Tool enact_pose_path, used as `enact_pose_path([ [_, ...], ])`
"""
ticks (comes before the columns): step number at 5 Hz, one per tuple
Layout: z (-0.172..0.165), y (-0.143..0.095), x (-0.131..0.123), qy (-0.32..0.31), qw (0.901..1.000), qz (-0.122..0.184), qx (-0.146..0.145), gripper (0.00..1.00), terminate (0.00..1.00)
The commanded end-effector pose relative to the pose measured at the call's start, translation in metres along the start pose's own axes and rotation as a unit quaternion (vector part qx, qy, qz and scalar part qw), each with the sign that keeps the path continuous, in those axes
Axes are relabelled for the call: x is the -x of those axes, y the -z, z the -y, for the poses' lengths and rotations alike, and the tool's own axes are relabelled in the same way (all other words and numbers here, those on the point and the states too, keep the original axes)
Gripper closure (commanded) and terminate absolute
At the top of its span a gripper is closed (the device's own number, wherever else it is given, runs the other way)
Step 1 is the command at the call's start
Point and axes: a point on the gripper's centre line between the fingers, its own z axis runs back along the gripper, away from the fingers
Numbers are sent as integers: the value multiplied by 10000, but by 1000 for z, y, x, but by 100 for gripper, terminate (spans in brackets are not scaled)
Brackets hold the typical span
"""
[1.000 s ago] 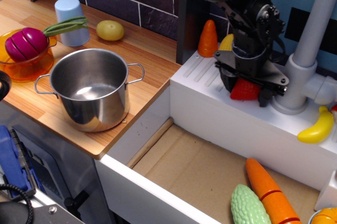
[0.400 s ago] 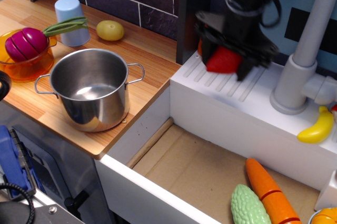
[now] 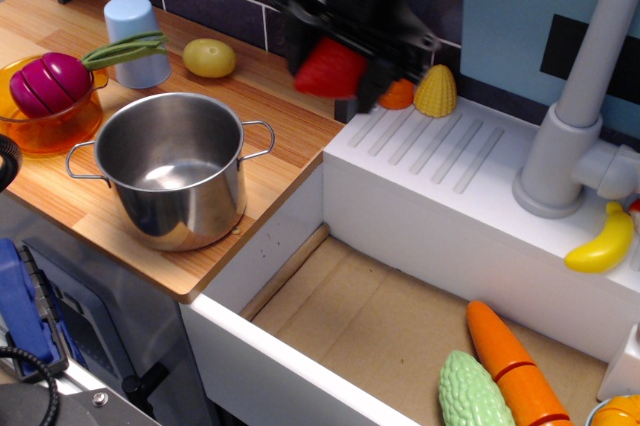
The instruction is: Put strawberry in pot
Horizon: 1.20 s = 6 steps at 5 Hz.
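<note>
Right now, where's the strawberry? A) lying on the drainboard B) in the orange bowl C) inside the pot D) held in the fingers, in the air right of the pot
D: the strawberry sits between the dark fingers of the gripper, in the air over the wooden counter, and the pot holds nothing.

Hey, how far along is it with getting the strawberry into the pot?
Done: the strawberry is picked up, clamped in the hand and carried in the air above the wooden counter. In hand: the carry toward the pot, which sits lower left and holds nothing. Left: getting over the pot's opening and releasing.
</note>
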Motion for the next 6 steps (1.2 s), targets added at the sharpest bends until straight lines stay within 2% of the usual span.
enact_pose_path([
  [1,-30,-12,10,-85,9995,216,-215,100,0],
  [2,-40,-13,17,-66,9999,77,-124,100,0],
  [3,-51,-13,24,-85,9999,86,-119,100,0],
  [4,-57,-12,37,-58,9999,128,-16,0,0],
  [5,-57,-12,37,-58,9999,128,-16,0,0],
  [6,-57,-12,37,-58,9999,128,-16,0,100],
])
